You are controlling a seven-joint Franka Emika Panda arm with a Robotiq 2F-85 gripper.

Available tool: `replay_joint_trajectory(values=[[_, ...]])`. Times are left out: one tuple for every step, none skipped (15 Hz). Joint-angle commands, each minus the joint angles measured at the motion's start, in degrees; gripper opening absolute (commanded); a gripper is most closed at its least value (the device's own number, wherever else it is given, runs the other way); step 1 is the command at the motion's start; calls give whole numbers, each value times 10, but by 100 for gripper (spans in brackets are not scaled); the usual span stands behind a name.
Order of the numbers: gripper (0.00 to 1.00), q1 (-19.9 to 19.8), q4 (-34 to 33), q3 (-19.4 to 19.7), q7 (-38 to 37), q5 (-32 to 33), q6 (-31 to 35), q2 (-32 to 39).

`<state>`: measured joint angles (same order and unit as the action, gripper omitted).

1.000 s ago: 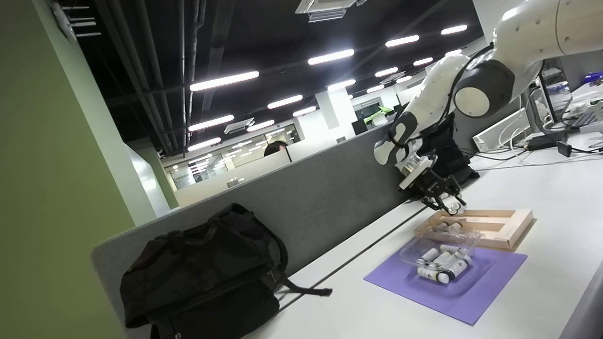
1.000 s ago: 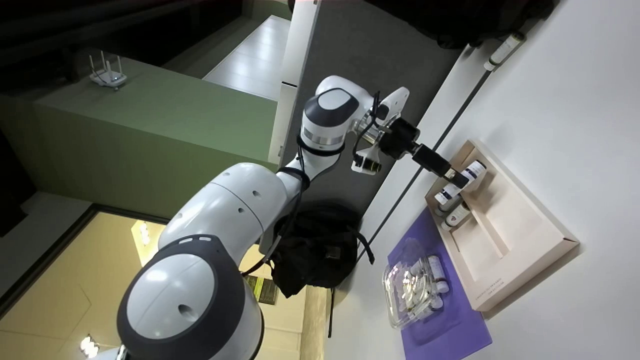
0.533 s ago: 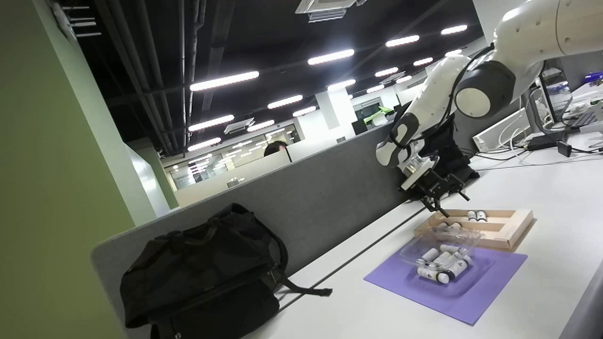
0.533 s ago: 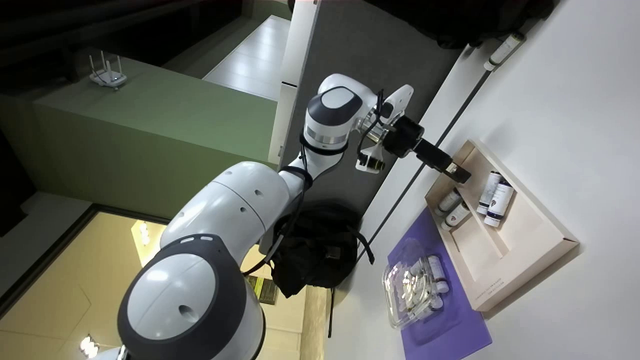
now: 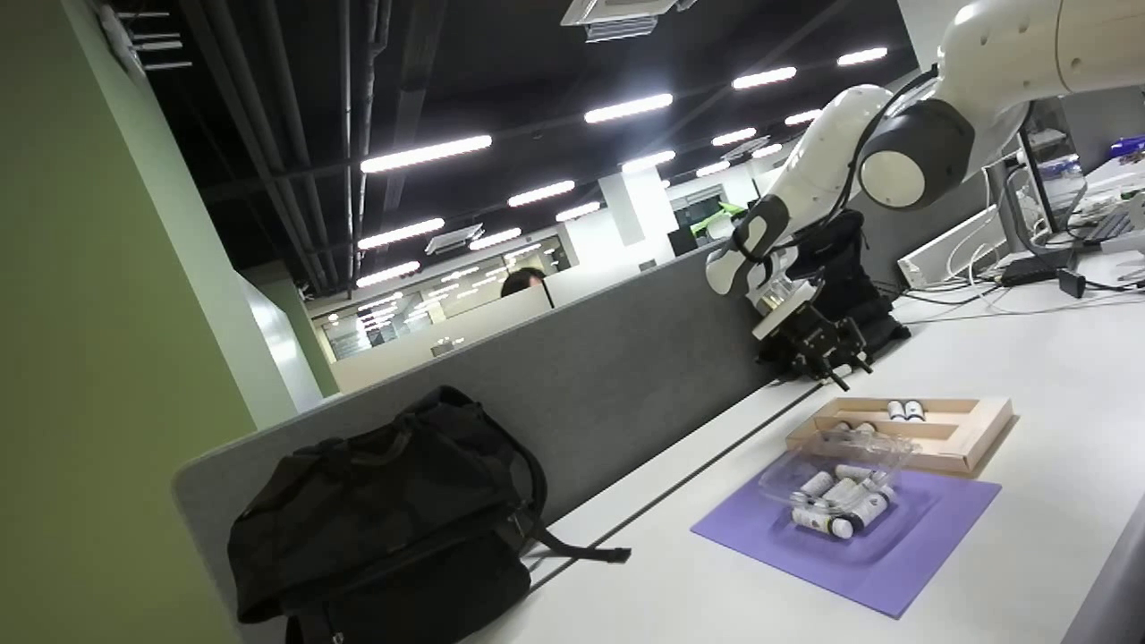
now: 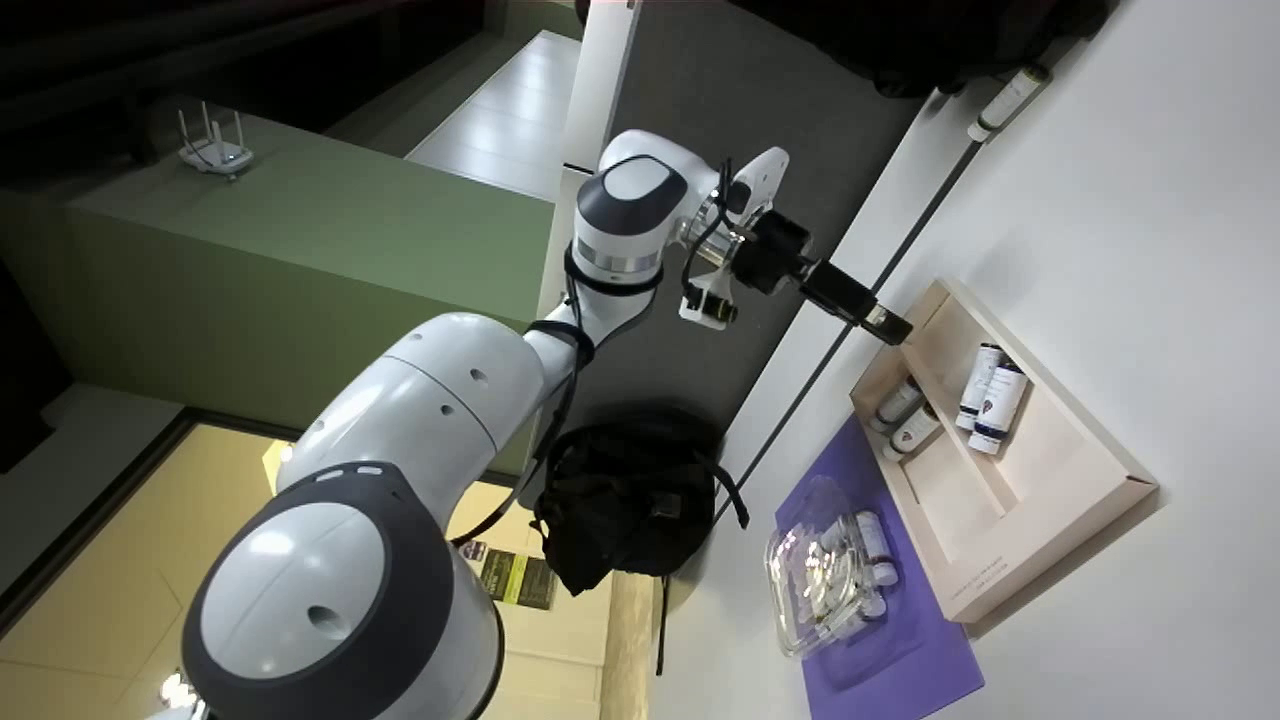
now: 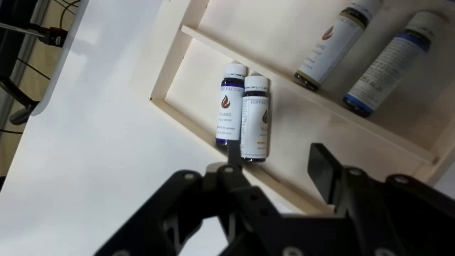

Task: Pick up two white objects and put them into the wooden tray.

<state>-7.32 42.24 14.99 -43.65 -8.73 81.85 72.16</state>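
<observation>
Black two-fingered gripper (image 7: 276,156) hangs above the white desk (image 6: 1150,250), near the edge of the shallow rectangular tray of light tan wood (image 6: 1050,545); its fingers stand well apart. Wrist view: two small cylindrical bottles with white caps and white labels (image 7: 256,124) lie flat, just beside each other, in the tray compartment nearer the gripper. Across the thin wooden divider (image 7: 384,132), two more bottles of the same kind (image 7: 387,71) lie with a gap between them. Both exterior views: clear plastic container (image 6: 783,605) over the flat purple square mat (image 5: 930,546), more white-labelled bottles (image 5: 869,508) there; which sit inside, cannot tell.
</observation>
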Motion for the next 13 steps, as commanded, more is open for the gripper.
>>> replay_joint_trajectory(values=[[78, -6, 13, 4, 13, -2, 21, -46], [75, -8, 15, 6, 18, -2, 28, -59], [75, -9, 16, 7, 23, -3, 39, -70], [80, -11, 18, 8, 28, -4, 57, -84], [85, -12, 20, 8, 35, -3, 74, -97], [92, -15, 25, 8, 37, -8, 113, -111], [97, -12, 0, 7, 26, -1, 78, -75], [78, -14, 0, 7, 28, -1, 84, -85], [85, -14, 0, 7, 28, -1, 81, -86], [90, -13, 1, 7, 28, -1, 81, -83], [96, -12, 1, 7, 28, -1, 81, -78], [97, -12, 1, 7, 28, -1, 82, -73], [97, -11, 1, 7, 28, -1, 83, -70]])
